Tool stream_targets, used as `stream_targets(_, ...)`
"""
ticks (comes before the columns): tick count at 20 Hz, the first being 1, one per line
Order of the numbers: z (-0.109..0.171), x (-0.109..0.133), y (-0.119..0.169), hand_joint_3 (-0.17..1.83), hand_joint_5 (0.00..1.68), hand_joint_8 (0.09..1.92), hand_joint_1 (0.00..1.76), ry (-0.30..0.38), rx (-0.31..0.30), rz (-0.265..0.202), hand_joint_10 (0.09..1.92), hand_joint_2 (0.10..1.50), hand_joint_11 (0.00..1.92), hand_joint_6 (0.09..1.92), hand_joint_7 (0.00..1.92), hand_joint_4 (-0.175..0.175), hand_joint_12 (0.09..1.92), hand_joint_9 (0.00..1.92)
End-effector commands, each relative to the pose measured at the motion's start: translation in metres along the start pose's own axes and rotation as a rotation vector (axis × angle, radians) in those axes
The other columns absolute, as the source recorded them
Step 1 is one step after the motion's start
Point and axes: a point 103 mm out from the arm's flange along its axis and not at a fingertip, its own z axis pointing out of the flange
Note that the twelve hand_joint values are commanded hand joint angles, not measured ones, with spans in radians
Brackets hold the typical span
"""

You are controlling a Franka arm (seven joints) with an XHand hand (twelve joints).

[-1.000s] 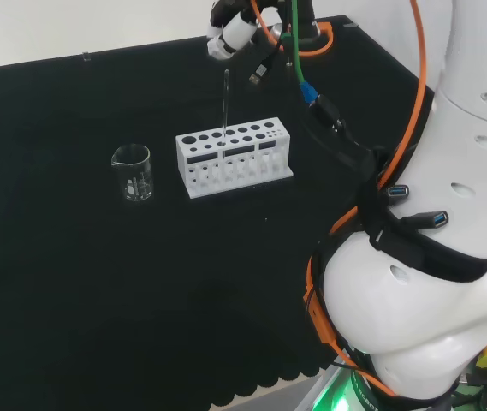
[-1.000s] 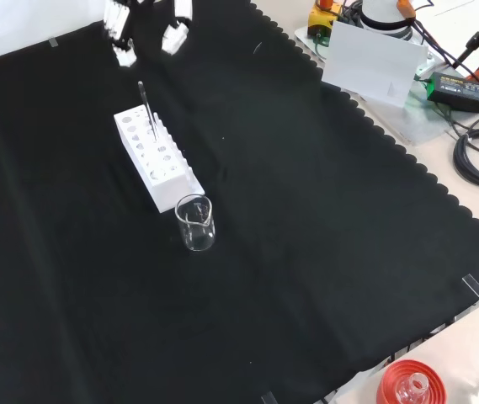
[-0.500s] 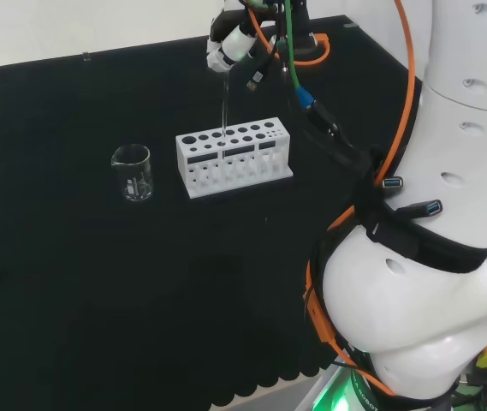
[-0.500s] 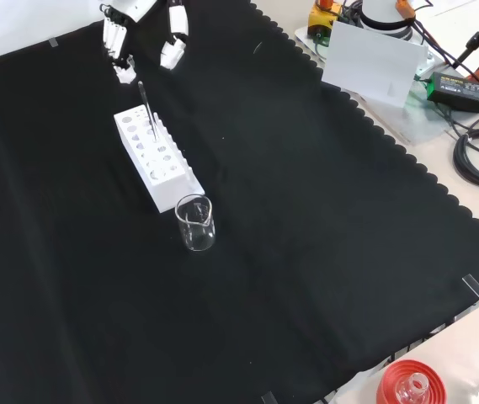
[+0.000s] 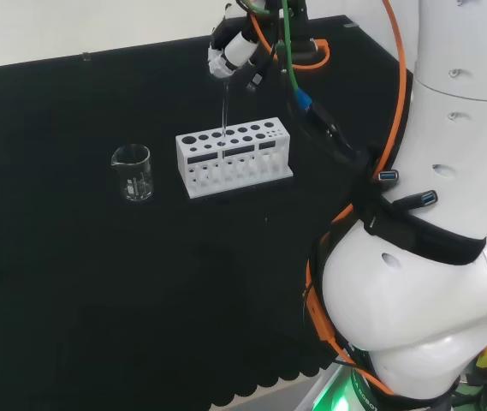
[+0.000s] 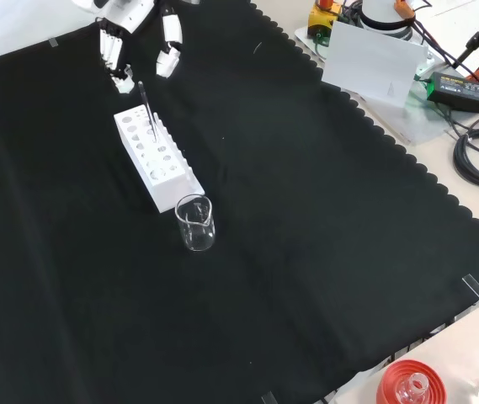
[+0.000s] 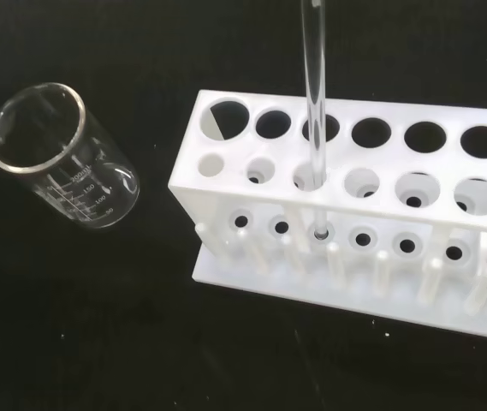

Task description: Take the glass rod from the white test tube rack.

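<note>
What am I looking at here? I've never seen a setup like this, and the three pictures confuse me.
It is one white robot arm at a bench covered with black cloth. Instead of a claw it carries a black and white hand with fingers and a thumb.

The three pictures show the same moment. One camera sits behind the arm, so the big white shapes at that picture's right are the arm itself. One looks down from the front. One rides at the wrist and sees things close up.

On the cloth stand a white test tube rack and, beside it, an empty clear beaker. A thin glass rod stands upright in one of the rack's holes.

The hand holds nothing yet. It hovers above the rod's top end with its fingers spread, apparently about to pick the rod out.
</note>
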Motion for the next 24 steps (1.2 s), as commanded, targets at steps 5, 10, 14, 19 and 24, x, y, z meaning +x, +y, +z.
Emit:
stream_targets(5, 0.010, -0.008, 0.007, 0.57, 0.53, 0.79, 0.67, 0.034, 0.014, -0.006, 0.82, 0.81, 0.75, 0.71, 0.53, -0.029, 1.30, 0.75)
stream_targets(10, 0.010, 0.003, 0.013, 0.57, 0.58, 0.79, 0.71, 0.000, 0.052, -0.004, 0.81, 0.80, 0.81, 0.75, 0.52, -0.027, 1.27, 0.78)
stream_targets(14, 0.013, 0.000, 0.013, 0.56, 0.62, 0.78, 0.74, -0.042, 0.105, 0.024, 0.80, 0.80, 0.82, 0.77, 0.52, -0.025, 1.26, 0.78)
stream_targets(19, 0.013, 0.000, 0.013, 0.57, 0.67, 0.78, 0.80, -0.061, 0.101, 0.047, 0.79, 0.79, 0.87, 0.79, 0.54, -0.026, 1.24, 0.81)
stream_targets(24, 0.021, -0.008, 0.030, 0.58, 0.71, 0.77, 0.88, -0.090, 0.108, 0.005, 0.76, 0.78, 0.94, 0.79, 0.57, -0.028, 1.20, 0.85)
